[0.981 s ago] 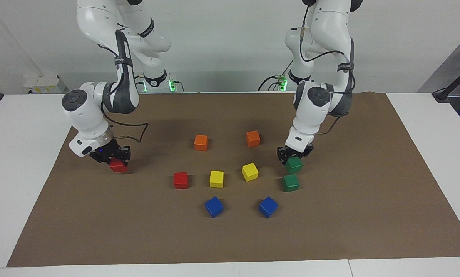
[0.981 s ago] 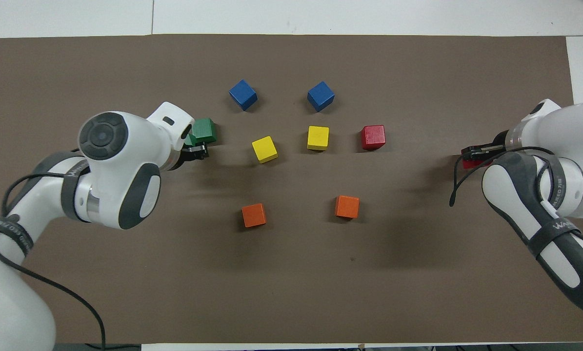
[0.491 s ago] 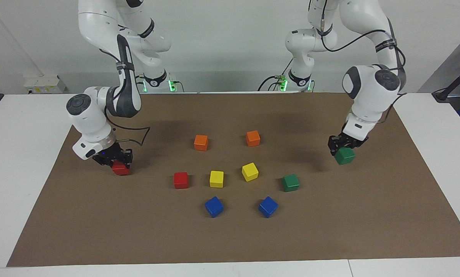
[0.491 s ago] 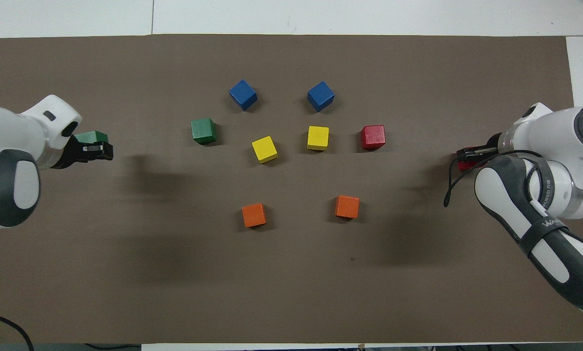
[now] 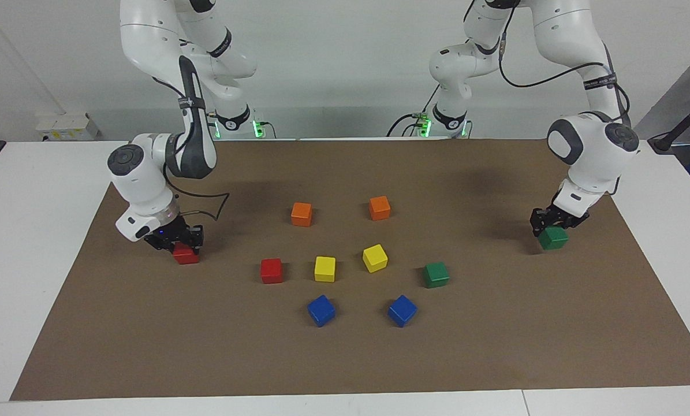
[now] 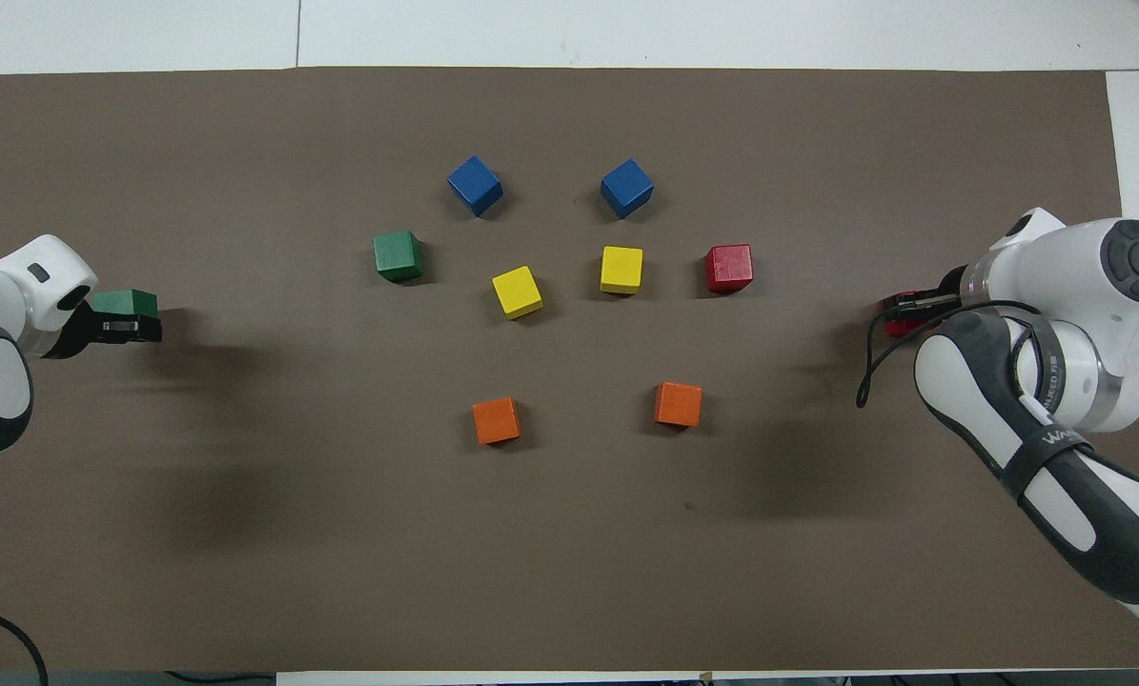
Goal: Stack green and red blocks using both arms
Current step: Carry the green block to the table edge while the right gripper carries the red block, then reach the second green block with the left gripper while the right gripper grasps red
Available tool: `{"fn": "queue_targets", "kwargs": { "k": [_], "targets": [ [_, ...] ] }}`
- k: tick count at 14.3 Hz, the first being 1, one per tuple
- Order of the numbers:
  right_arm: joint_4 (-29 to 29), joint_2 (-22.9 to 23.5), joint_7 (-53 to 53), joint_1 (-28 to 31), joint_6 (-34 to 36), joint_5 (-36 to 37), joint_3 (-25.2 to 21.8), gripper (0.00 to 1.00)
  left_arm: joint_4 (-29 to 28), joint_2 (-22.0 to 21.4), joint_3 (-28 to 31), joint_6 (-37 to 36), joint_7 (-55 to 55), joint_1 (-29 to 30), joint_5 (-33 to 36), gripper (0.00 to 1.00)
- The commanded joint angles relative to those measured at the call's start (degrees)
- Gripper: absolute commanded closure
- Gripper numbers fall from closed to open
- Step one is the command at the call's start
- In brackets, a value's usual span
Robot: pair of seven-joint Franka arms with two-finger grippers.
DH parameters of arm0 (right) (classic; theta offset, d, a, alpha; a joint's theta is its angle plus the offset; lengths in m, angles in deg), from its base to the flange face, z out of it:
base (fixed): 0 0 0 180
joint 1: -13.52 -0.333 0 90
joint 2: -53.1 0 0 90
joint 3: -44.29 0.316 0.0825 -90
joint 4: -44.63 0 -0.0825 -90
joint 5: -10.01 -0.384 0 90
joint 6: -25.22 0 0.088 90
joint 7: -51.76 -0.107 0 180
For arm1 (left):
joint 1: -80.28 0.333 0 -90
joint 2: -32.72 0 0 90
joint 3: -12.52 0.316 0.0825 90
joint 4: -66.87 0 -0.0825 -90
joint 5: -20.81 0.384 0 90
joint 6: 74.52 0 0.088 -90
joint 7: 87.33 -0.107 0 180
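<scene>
My left gripper [image 5: 553,227] is shut on a dark green block [image 5: 553,238], low over the brown mat near the left arm's end; both show in the overhead view, gripper [image 6: 132,327] and block [image 6: 124,303]. My right gripper [image 5: 181,242] is shut on a red block [image 5: 186,254], low at the mat near the right arm's end; the block [image 6: 897,326] is mostly hidden under the gripper [image 6: 908,306] from above. A second green block [image 5: 436,274] and a second red block [image 5: 271,270] rest on the mat among the other cubes.
Two orange cubes [image 5: 301,214] [image 5: 379,208] lie nearest the robots. Two yellow cubes [image 5: 324,268] [image 5: 375,257] lie between the free red and green blocks. Two blue cubes [image 5: 321,310] [image 5: 402,310] lie farthest. The brown mat [image 5: 345,358] covers the white table.
My left gripper has carried its green block away from the other green block toward the left arm's end of the mat. My right gripper with the red block has shifted slightly.
</scene>
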Motion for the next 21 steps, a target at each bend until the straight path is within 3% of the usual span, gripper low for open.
{"fn": "queue_targets", "kwargs": {
  "k": [1,3,6,9,11,12,13,16,19,21],
  "targets": [
    [1.13,-0.34,-0.93,0.36,-1.28,0.00,0.34,0.00,-0.73,0.37,-0.60,1.42,-2.11,1.65,-0.37,1.00],
    [0.69,-0.87,-0.75,0.71,0.21,0.00,0.34,0.00,-2.48,1.25,-0.69,4.30,-2.11,2.09,-0.37,1.00],
    [-3.78,-3.67,-0.92,0.36,9.76,0.09,0.34,0.00,-2.75,2.66,-0.78,5.99,-2.02,2.80,-0.46,1.00],
    [-13.42,-4.13,-3.98,-0.78,21.44,0.09,0.77,0.00,-2.75,2.92,-0.78,5.81,-2.02,2.80,-0.55,1.00],
    [-22.12,-1.94,-11.17,-5.59,28.22,0.79,0.69,0.00,-2.75,3.19,-0.69,5.72,-2.11,2.71,-0.55,1.00],
    [-25.21,-0.45,-15.91,-9.01,29.56,2.62,0.69,0.00,-2.75,3.19,-0.69,5.55,-2.20,2.45,-0.55,0.07],
    [-26.46,0.18,-20.83,-11.74,29.66,3.59,0.78,0.00,-2.40,3.19,-0.69,4.85,-2.20,2.62,-0.55,0.00],
    [-31.65,5.44,-27.28,-16.51,28.69,3.34,0.86,0.01,2.23,2.40,-0.60,-3.90,-5.09,2.62,-0.37,0.00],
    [-31.48,8.61,-27.47,-17.22,22.47,2.81,0.86,0.02,13.73,2.31,-1.04,-15.95,-5.02,1.31,-0.46,0.00],
    [-31.57,10.55,-28.69,-18.01,20.00,2.81,0.86,0.02,20.68,2.92,-0.86,-22.20,1.36,-3.34,-0.55,0.00]
  ]
}}
